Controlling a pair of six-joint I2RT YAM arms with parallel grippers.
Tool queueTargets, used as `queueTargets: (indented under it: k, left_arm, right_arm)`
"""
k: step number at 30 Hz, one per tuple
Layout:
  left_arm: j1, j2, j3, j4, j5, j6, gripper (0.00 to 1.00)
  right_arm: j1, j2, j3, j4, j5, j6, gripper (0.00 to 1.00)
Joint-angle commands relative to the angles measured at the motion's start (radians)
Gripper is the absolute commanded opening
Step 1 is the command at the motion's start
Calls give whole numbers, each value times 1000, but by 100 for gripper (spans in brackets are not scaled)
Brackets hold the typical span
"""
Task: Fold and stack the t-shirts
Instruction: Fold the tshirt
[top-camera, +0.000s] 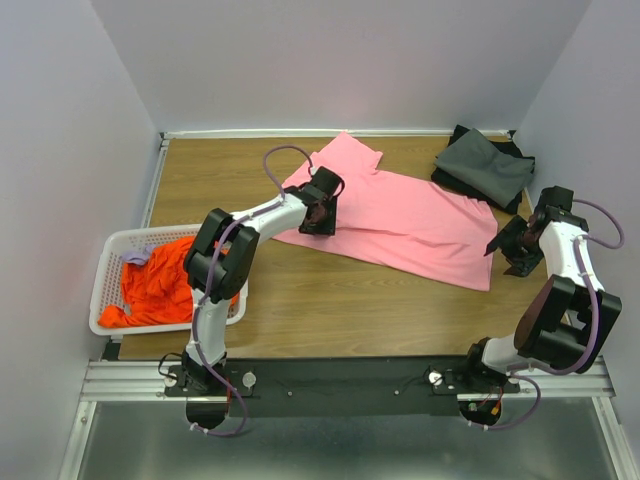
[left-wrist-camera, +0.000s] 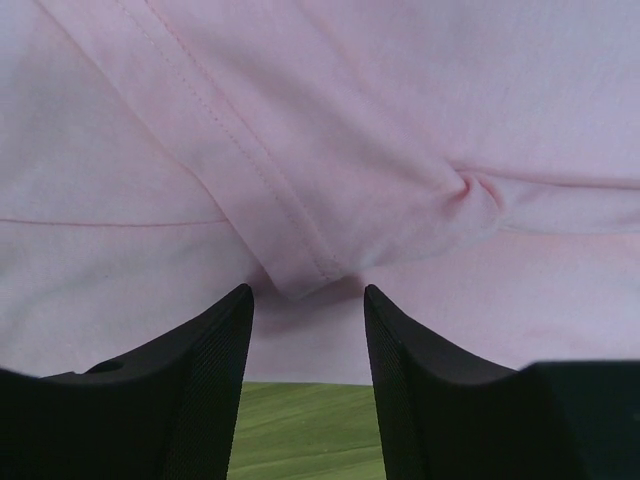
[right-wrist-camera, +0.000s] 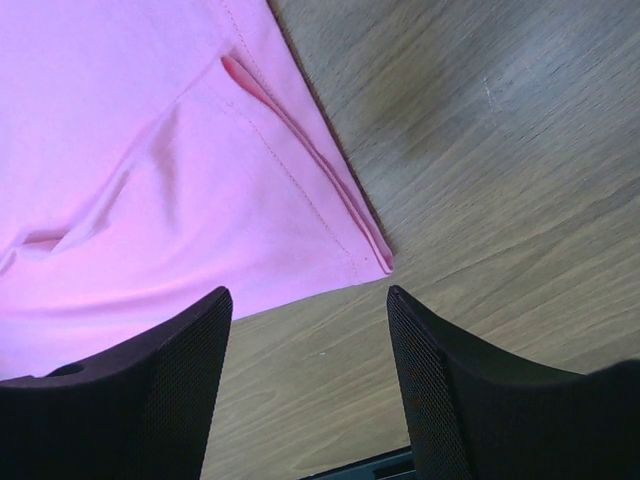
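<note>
Pink tee (top-camera: 400, 220) laid out mid-surface (top-camera: 330, 300), near side folded in.
Grey tees (top-camera: 485, 168) seen folded and stacked back-R; orange tee (top-camera: 160, 285) crumpled in basket (top-camera: 105, 290). L fingers (left-wrist-camera: 190, 380) part-open astride pink hem, unpinched; R fingers (right-wrist-camera: 150, 390) wide by its corner.

The worktop (top-camera: 330, 310) is of brown wood with a clear grain. A white slotted basket (top-camera: 104, 275) stands at the left edge of the worktop. Plain pale walls (top-camera: 350, 60) rise at its far, left and right sides. A silver metal rail (top-camera: 130, 381) runs along the near edge of the worktop, and a dull grey metal sheet (top-camera: 340, 445) lies nearer still.
</note>
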Motion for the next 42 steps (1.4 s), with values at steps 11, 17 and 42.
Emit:
queueTargets:
  k: [11, 17, 42]
  left_arm:
    - [-5, 55, 81, -3, -38, 28, 49]
    - [-6, 68, 97, -22, -58, 43, 46]
    - [-25, 66, 86, -31, -76, 39, 7]
  right_arm:
    - [3, -26, -12, 2, -25, -15, 71]
    - [3, -29, -15, 2, -26, -15, 71]
    - [3, -22, -14, 2, -23, -15, 71]
